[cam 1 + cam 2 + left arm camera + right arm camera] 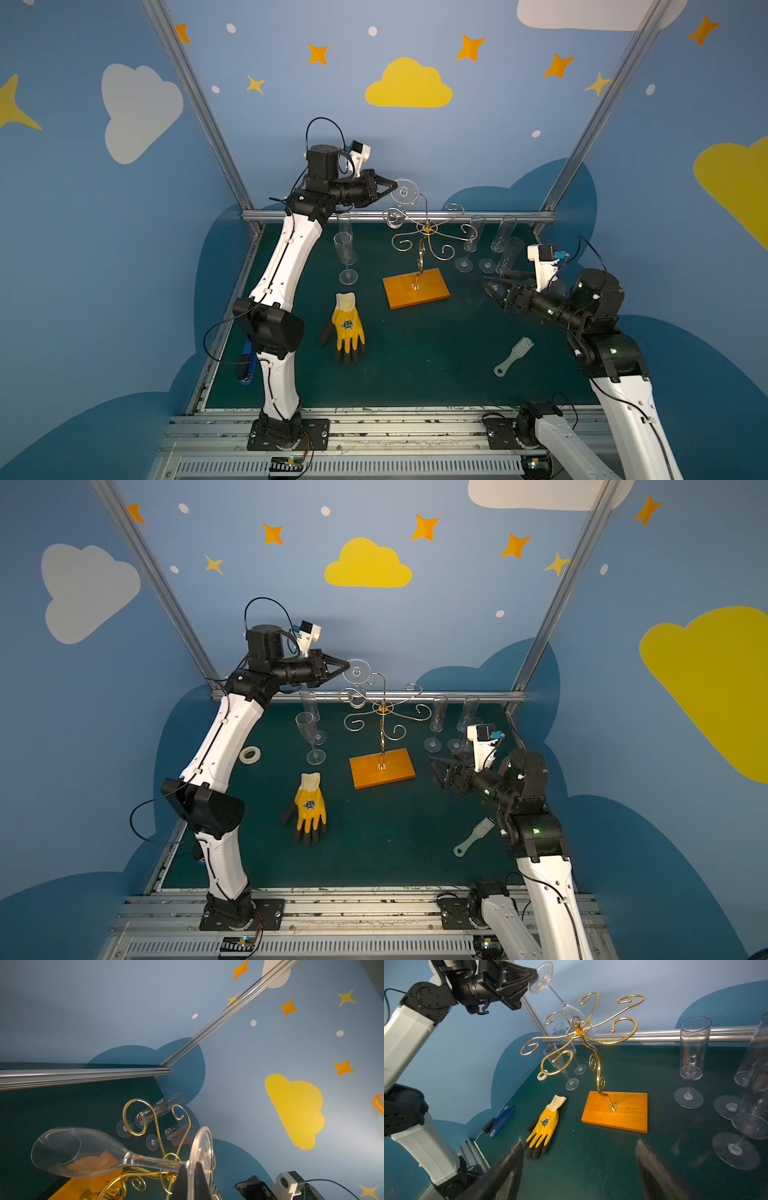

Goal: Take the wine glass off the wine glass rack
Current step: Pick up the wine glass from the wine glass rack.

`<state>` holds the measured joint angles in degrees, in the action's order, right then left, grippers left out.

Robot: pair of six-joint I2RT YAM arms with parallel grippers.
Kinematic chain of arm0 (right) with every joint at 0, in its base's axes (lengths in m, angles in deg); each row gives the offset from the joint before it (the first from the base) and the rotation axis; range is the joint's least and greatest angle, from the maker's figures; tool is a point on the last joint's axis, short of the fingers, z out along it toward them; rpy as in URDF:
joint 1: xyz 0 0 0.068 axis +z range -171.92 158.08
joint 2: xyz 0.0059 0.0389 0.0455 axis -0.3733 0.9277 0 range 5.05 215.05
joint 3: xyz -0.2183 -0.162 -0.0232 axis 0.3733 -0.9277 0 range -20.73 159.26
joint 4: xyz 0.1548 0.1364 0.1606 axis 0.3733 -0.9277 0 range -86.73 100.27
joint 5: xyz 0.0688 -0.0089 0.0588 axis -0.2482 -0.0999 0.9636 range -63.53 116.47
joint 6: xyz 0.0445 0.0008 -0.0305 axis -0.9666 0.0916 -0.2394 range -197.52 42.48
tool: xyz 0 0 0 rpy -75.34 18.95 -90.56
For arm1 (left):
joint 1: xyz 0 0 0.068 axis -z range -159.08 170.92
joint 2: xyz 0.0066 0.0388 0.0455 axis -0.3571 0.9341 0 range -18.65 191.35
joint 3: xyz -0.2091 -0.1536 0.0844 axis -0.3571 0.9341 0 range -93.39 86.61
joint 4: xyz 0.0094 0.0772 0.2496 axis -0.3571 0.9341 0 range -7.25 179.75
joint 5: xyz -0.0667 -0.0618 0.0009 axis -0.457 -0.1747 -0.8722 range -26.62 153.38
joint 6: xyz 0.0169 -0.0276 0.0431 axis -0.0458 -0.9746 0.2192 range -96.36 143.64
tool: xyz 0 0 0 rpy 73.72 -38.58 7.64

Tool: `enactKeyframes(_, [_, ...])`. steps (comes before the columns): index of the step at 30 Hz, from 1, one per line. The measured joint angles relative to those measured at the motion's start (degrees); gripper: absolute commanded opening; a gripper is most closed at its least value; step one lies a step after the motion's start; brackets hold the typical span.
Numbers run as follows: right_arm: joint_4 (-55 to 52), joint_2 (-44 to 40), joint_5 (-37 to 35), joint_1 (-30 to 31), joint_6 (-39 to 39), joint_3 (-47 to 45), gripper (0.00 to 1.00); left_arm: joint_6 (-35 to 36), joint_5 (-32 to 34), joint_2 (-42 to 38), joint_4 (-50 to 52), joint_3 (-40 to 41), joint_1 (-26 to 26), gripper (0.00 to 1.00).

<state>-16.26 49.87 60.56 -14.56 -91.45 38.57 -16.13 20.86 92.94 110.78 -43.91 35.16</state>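
With the left end effector (392,188) pinched shut on the wine glass (405,191) foot and the right end effector (579,1141) wide open and empty, the tilted stem could snag the rack (415,293) curls and slip free.

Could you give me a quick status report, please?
Left pincer shut on wine glass foot. Right pincer open, empty. Glass tilted, bowl down, among rack arms.

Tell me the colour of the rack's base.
Orange wood. The base shows best in the right wrist view.
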Motion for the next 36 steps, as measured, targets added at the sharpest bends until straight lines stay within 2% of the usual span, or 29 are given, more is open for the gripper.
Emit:
enactKeyframes(10, [1.9, 7.1, 1.8, 0.2, -8.2, 8.0, 0.82, 7.9, 5.1, -12.8, -4.2, 10.3, 0.4, 0.03])
enactKeyframes(19, [7.0, 14.2, 5.7, 1.1, -18.8, 15.0, 0.81, 22.6, 10.7, -27.0, -9.7, 25.4, 5.4, 0.03])
enactKeyframes(27, [11.7, 20.0, 9.3, 4.7, -28.3, 20.5, 0.79, 37.2, 18.2, -39.2, -16.5, 40.5, 13.3, 0.03])
enactKeyframes(36, [12.7, 25.0, 12.2, 11.8, -33.3, 25.3, 0.75, 53.0, 30.8, -47.5, -24.2, 53.5, 24.6, 0.03])
